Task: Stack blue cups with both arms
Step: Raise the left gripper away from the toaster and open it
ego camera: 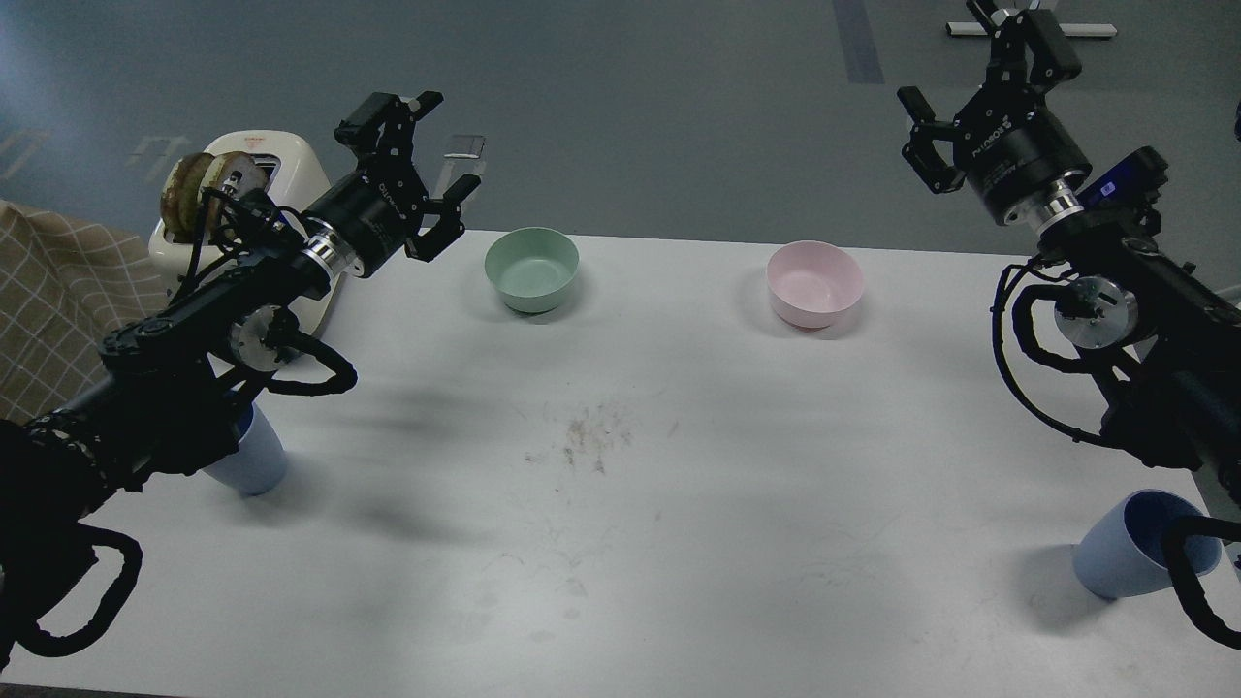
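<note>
One light-blue cup (254, 460) stands at the table's left, mostly hidden behind my left arm. The other blue cup (1134, 553) stands upright near the front right corner, with a cable loop crossing its rim. My left gripper (425, 155) hangs open and empty above the table's far left edge, well away from the left cup. My right gripper (979, 82) is raised past the far right edge, open, with nothing between its fingers.
A green bowl (531, 269) and a pink bowl (814, 282) sit along the far side of the white table (620, 543). A cream toaster (267, 170) with bread stands at the far left. A checked cloth (58, 301) lies left of it.
</note>
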Robot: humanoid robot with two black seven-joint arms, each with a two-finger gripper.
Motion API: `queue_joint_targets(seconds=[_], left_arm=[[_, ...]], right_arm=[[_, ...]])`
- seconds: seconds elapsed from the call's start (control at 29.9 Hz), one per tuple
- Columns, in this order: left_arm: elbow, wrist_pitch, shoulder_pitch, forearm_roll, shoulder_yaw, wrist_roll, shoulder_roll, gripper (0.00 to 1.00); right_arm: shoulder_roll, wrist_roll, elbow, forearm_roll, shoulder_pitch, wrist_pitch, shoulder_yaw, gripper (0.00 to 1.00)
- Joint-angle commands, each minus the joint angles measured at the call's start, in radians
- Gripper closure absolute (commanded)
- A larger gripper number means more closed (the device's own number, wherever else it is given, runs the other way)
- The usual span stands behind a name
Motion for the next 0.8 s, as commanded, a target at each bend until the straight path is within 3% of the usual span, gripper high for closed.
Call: queue_joint_targets(seconds=[0.0,0.77], left_arm=[[0.0,0.0,0.025,0.004,-0.03,0.002,-0.001,0.02],[0.008,0.0,0.014,0.007,-0.027,-0.015,0.003,0.02]], right_arm=[[0.031,0.0,-0.044,0.007,-0.015,0.0,0.033,0.0],[0.028,0.0,-0.111,0.004,-0.017,0.0,0.024,0.0]])
